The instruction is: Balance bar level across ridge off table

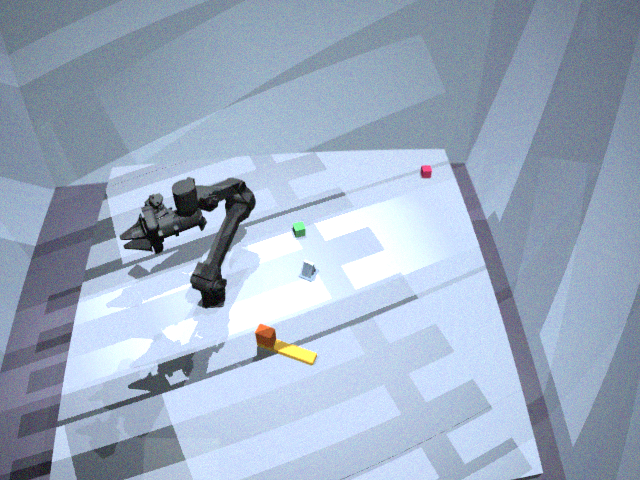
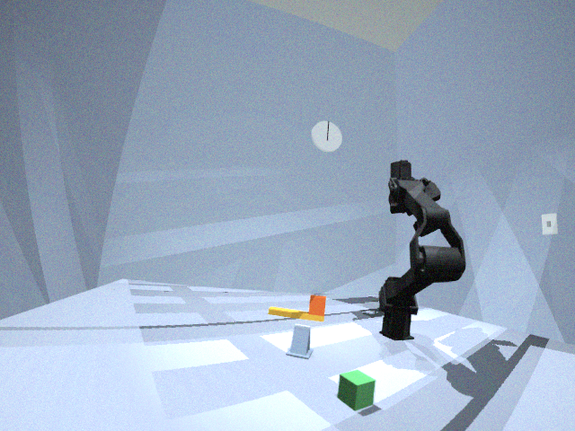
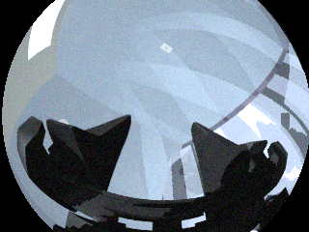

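Pale blue-grey walls, broken up by big angular patches of lighter and darker tone, surround a whitish table (image 1: 465, 320) (image 2: 69, 362) in the top view. Tabletop has straight grey bands, blocky patches and bright glare spots; purplish floor (image 1: 38, 310) shows past its left and right edges. Black jointed arm (image 1: 225, 237) (image 2: 438, 264), cylindrical and angular parts, bends above the table, its gripper (image 1: 122, 241) (image 3: 162, 123) well apart from all the small objects. Yellow bar (image 1: 297, 352) (image 2: 285, 312), long, flat, smooth, lies off the ridge, an orange block (image 1: 265, 335) (image 2: 317, 304) at one end. Pale grey-blue ridge (image 1: 308, 268) (image 2: 300, 340) stands apart from the bar. Green cube (image 1: 299, 229) (image 2: 356, 390) near the ridge; red cube (image 1: 425, 171) near a far corner.

Exterior view: round white clock (image 2: 326, 136) with a dark hand on the wall, pale rectangular wall plate (image 2: 549, 224) at right, yellowish ceiling (image 2: 371, 16) above. Ridge is a narrow tapered upright on a thin flat base, nothing across it. Green cube has flat faces and crisp edges. Orange block sits upright on the bar.

Wrist view: round, dark-cornered picture; two black, pointed, faceted fingers stand fairly wide, nothing between them. Wall and a slice of table sit behind.
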`<action>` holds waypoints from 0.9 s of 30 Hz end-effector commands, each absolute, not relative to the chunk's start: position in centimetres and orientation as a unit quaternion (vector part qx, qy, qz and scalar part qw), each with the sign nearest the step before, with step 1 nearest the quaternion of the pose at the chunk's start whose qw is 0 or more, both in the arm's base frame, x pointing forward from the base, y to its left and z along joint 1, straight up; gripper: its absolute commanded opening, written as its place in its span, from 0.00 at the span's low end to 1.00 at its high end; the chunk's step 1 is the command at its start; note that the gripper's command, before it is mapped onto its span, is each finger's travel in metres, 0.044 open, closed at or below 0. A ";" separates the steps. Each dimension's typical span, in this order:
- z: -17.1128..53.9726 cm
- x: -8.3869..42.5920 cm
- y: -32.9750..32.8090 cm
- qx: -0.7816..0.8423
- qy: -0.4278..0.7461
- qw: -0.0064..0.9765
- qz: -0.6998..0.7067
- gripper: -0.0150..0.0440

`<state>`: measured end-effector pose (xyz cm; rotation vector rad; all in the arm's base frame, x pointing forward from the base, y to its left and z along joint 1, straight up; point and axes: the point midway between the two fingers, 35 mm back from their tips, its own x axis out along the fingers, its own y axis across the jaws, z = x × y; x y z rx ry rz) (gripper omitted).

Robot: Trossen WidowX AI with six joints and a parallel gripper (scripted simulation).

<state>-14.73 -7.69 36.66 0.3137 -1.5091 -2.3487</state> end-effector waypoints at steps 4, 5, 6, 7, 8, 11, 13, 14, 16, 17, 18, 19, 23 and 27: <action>35.6 -14.1 -11.8 0.173 -0.423 0.221 -0.862 0.79; 35.5 -13.9 -12.4 0.180 -0.407 0.230 -0.865 0.79; 35.3 -13.7 -12.9 0.188 -0.392 0.238 -0.869 0.79; 35.2 -13.5 -13.5 0.195 -0.376 0.247 -0.872 0.79; 35.0 -13.3 -14.0 0.203 -0.360 0.256 -0.874 0.79; 34.5 -12.6 -15.6 0.221 -0.310 0.284 -0.880 0.79; 34.1 -12.1 -16.6 0.231 -0.276 0.303 -0.882 0.79; 34.0 -11.8 -17.1 0.236 -0.260 0.313 -0.883 0.79; 33.6 -11.3 -17.9 0.243 -0.232 0.329 -0.883 0.79; 33.5 -11.0 -18.3 0.247 -0.217 0.337 -0.882 0.79; 33.3 -10.7 -18.8 0.252 -0.200 0.347 -0.881 0.79; 33.1 -10.3 -19.2 0.256 -0.183 0.357 -0.880 0.79; 32.2 -8.8 -20.9 0.273 -0.116 0.394 -0.870 0.79; 31.3 -7.1 -22.4 0.287 -0.048 0.431 -0.854 0.79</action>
